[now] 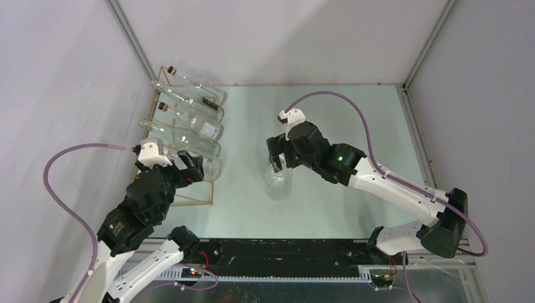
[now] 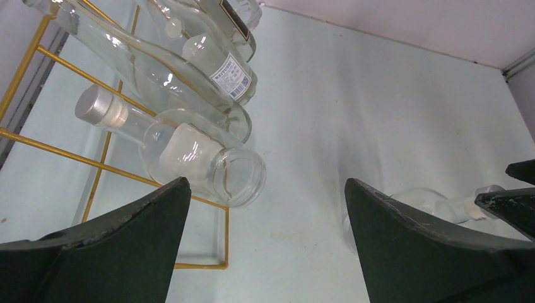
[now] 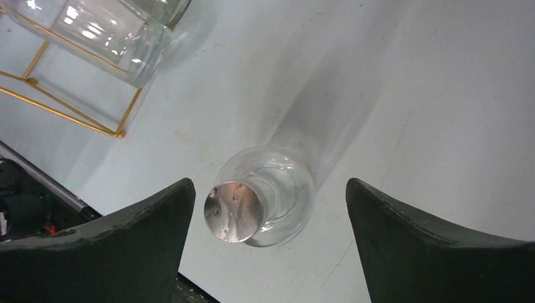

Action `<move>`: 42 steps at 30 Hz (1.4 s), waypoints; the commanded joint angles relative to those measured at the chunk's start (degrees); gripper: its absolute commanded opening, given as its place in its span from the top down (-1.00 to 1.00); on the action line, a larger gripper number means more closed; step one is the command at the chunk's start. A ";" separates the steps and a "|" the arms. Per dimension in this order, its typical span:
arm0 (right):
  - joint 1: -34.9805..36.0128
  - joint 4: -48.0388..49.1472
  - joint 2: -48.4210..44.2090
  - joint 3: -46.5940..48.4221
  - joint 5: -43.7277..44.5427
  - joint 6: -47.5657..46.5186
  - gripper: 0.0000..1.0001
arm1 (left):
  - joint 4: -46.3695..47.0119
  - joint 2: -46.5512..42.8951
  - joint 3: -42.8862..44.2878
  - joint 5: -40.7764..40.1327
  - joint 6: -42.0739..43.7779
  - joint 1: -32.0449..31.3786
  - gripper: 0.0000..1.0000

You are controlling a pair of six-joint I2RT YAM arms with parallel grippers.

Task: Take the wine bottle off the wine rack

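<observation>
The gold wire wine rack [image 1: 189,203] stands at the left with several clear bottles [image 1: 195,113] lying across it. One clear wine bottle [image 1: 278,180] with a silver cap [image 3: 233,211] stands upright on the table, off the rack. My right gripper [image 1: 277,161] is open just above it, and in the right wrist view [image 3: 269,183] the cap sits between the fingers nearer the left one, touching neither. My left gripper [image 1: 192,165] is open and empty at the rack's near end, over the nearest racked bottle [image 2: 189,154].
The rack [image 2: 63,151] runs along the left wall. The upright bottle also shows at the right of the left wrist view [image 2: 429,202]. A rack corner [image 3: 76,117] and a racked bottle's base [image 3: 107,31] show in the right wrist view. Grey walls enclose the table.
</observation>
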 commanded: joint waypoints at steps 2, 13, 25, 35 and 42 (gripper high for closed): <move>1.16 1.22 2.35 2.44 3.42 0.46 -0.80 | 1.01 0.21 -0.70 -0.35 -0.42 0.29 -1.00; 3.98 1.96 6.21 2.45 8.10 -0.28 -0.48 | 0.50 0.47 -0.55 -1.11 0.45 0.31 -0.99; 7.41 2.55 8.70 2.42 15.24 -1.90 -0.11 | -1.02 -0.56 0.58 -3.94 1.85 0.25 -0.99; 7.08 3.13 7.66 2.38 11.27 -1.90 0.55 | -1.62 -1.44 -0.74 -5.43 0.78 0.28 -0.99; 0.85 2.47 4.25 2.40 5.24 -0.08 1.00 | -2.72 -1.65 -0.93 -6.87 0.15 0.25 -0.99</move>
